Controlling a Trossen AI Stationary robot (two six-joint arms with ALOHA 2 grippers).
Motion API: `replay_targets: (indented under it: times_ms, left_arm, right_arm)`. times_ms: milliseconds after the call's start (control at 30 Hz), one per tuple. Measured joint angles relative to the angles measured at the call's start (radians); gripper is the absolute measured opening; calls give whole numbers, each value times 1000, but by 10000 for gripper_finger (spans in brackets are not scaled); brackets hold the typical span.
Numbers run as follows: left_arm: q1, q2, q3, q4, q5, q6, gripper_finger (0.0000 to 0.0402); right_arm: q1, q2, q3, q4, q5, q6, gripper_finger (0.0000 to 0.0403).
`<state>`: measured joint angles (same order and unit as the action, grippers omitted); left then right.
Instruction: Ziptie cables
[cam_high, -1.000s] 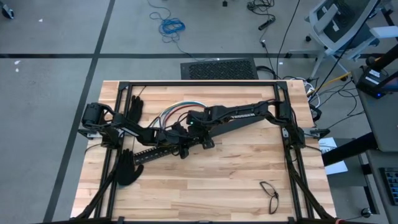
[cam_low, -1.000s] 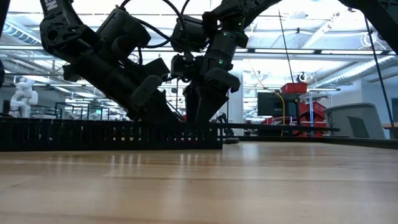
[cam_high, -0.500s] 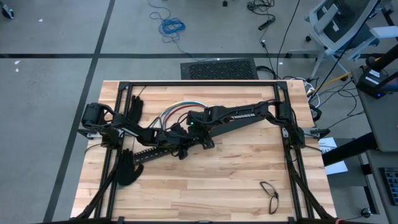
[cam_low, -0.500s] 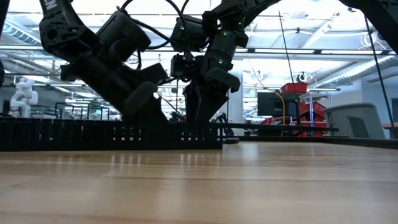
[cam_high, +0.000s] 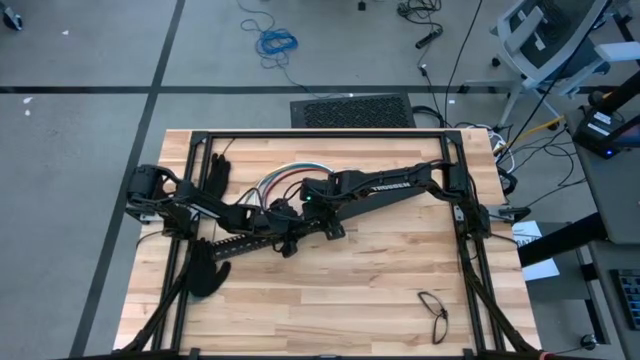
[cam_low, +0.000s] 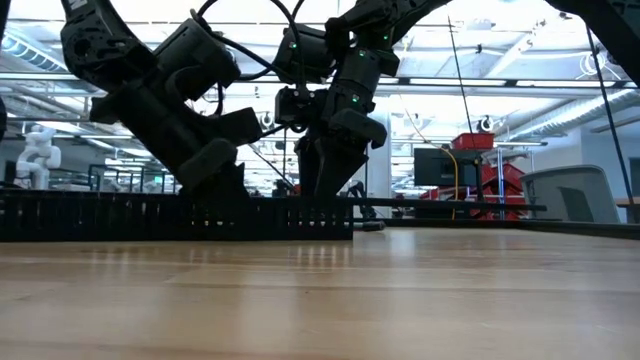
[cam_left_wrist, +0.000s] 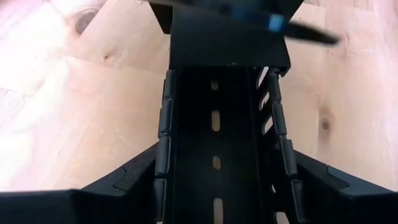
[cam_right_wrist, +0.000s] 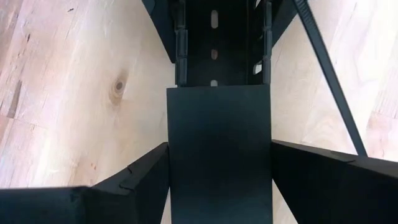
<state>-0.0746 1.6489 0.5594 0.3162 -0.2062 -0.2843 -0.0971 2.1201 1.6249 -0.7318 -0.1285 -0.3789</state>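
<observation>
While overhead hides it, wrist shows ziptie (cam_right_wrist: 328, 81)

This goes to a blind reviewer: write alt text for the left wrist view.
The left tool straddles a long black slotted channel, one finger on each side wall, over a light wooden table. Ahead, a flat black cover caps the channel's far stretch.

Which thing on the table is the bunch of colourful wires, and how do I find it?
Start at the wooden table and look to its far edge, just inside the black frame. There the cables curve in an arch beside the right arm's gripper. They are the only red, white and green thing among black parts.
</observation>
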Motion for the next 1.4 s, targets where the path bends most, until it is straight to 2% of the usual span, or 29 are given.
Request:
replay_targets:
  times_ms: [167,433,667,1400]
  left_arm:
    - [-13,0,-1,6,-6,-9,260]
    - [-26,0,-2,126,-86,-25,260]
    - [-26,1,-3,146,-117,-23,260]
    - [-26,1,-2,173,-92,-16,260]
  right_arm:
    - [0,0,0,1,-1,0,245]
    - [0,-1,0,17,-2,0,245]
    - [0,-1,-1,27,0,22,245]
    - [-7,16,2,35,-9,15,245]
